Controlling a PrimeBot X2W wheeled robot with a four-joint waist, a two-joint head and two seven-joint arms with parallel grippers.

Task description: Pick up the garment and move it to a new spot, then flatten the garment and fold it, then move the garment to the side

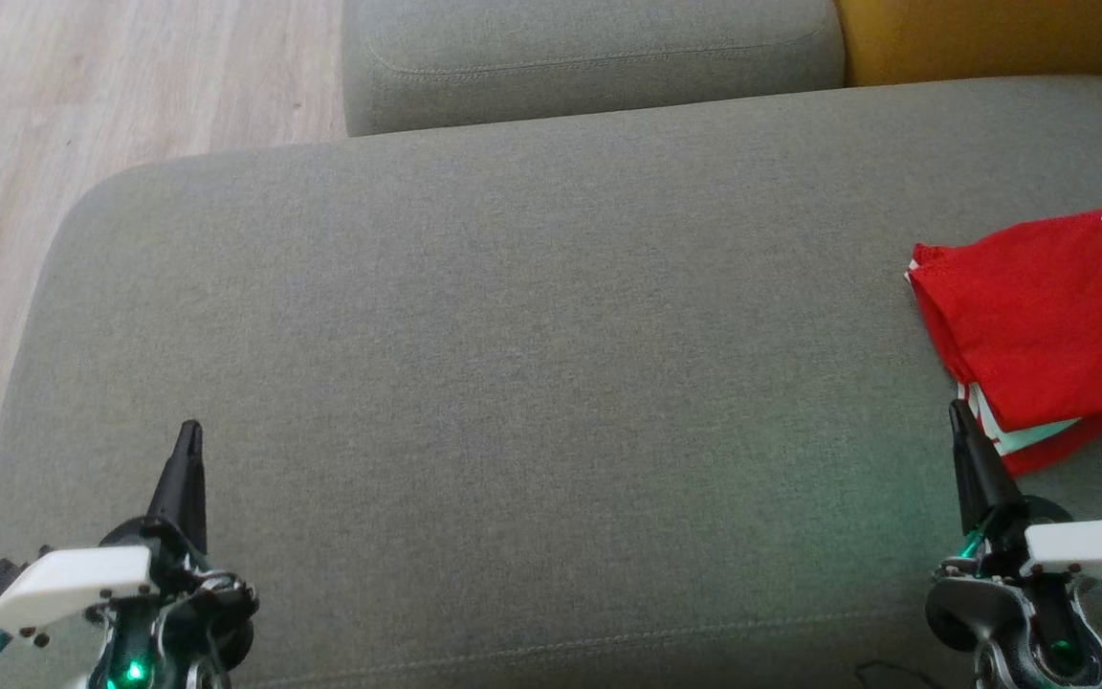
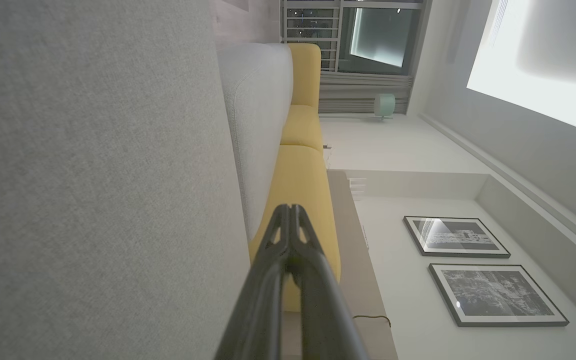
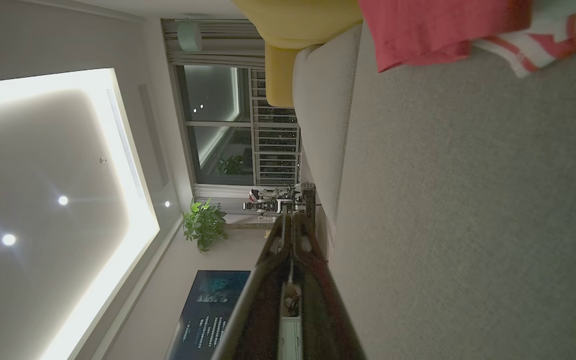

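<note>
The garment (image 1: 1048, 325), a red jersey with dark lettering and white-trimmed edges, lies folded at the right edge of the grey cushion (image 1: 513, 383). Its red and white hem shows at the top of the right wrist view as the garment (image 3: 438, 30). My right gripper (image 1: 960, 413) is shut, its tip just beside the garment's near-left corner, with nothing between the fingers. My left gripper (image 1: 190, 433) is shut and empty over the cushion's near left. In the wrist views the left gripper (image 2: 290, 210) and right gripper (image 3: 290, 217) both have their fingers pressed together.
A second grey cushion (image 1: 589, 57) and a yellow cushion (image 1: 991, 38) lie beyond the main one. Wooden floor (image 1: 54, 115) runs along the left. Framed pictures (image 2: 493, 295) hang on the wall past the sofa.
</note>
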